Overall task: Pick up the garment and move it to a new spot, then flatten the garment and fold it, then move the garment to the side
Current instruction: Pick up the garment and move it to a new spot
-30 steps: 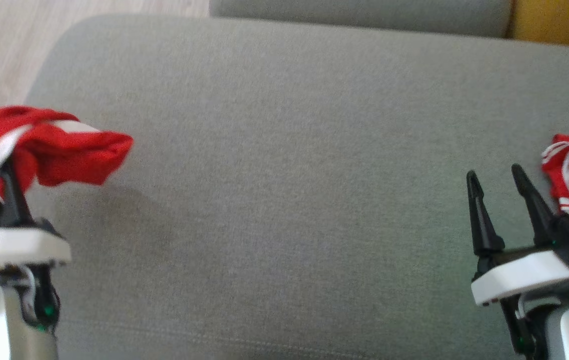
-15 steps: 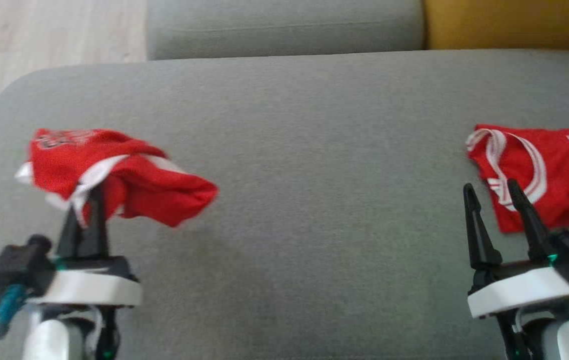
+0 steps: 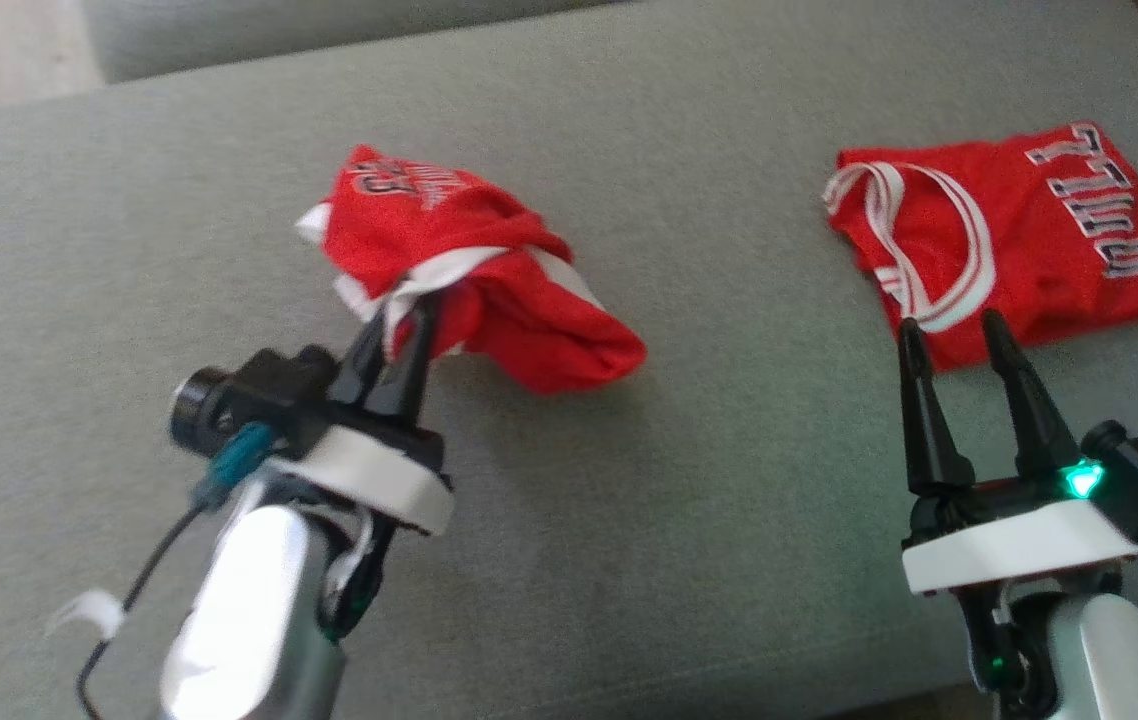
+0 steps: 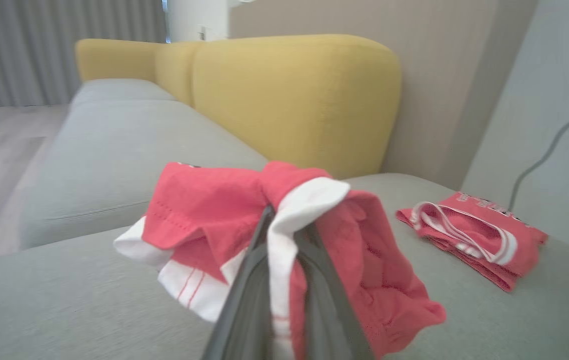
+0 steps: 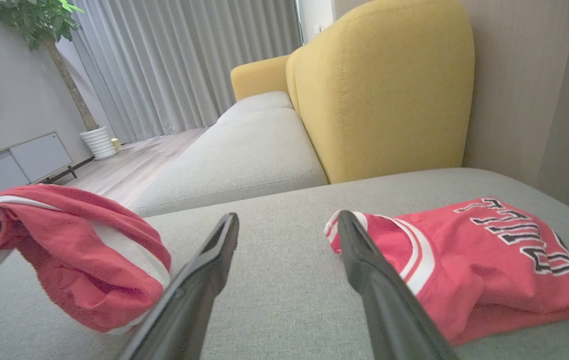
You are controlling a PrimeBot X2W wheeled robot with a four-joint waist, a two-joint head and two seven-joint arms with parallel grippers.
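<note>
Left claw [image 3: 407, 310] swung inward, gripping garment [image 3: 474, 255] (second garment [image 3: 1029, 240]).

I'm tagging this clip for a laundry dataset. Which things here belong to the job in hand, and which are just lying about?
In the job: crumpled red garment, pinched in the shut left gripper; open right gripper; grey cushion beneath.
Lying about: folded red jersey on the right; yellow backrest; potted plant; curtains.
</note>
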